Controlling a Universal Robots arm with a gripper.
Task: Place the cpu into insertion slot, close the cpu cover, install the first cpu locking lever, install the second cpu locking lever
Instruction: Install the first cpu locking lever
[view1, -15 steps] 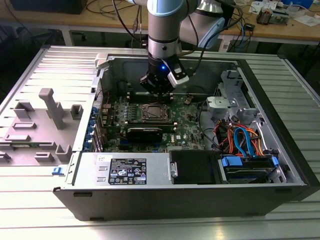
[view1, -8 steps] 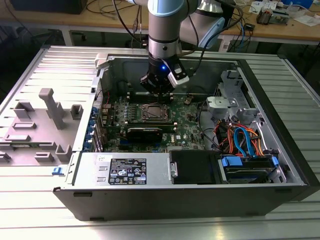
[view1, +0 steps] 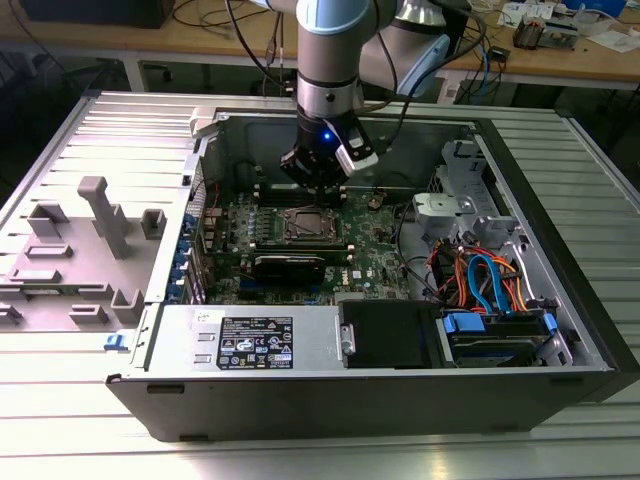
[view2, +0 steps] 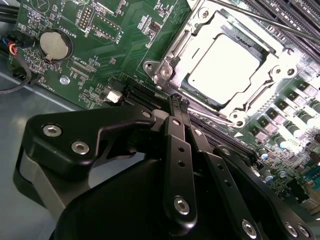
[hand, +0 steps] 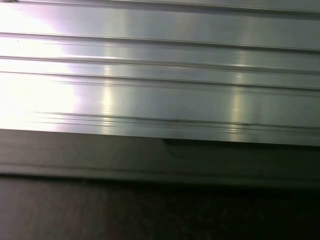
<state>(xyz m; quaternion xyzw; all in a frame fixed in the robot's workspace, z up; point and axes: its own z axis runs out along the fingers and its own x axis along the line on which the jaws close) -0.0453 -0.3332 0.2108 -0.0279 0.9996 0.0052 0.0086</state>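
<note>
your gripper (view1: 318, 186) hangs just above the motherboard (view1: 375, 250) inside the open computer case (view1: 520, 190), beside the insertion slot (view1: 305, 226). in the second wrist view its fingers (view2: 179, 107) look pressed together, grasping nothing. the cpu (view2: 225, 70) lies seated in the socket, with the cpu cover (view2: 172, 52) framing it.

The arm (view1: 328, 60) is silver-grey with a pale blue joint cap and a small blue light. Its gripper (view2: 180, 107) is matte black, its linkage bars studded with silver screws.
</note>
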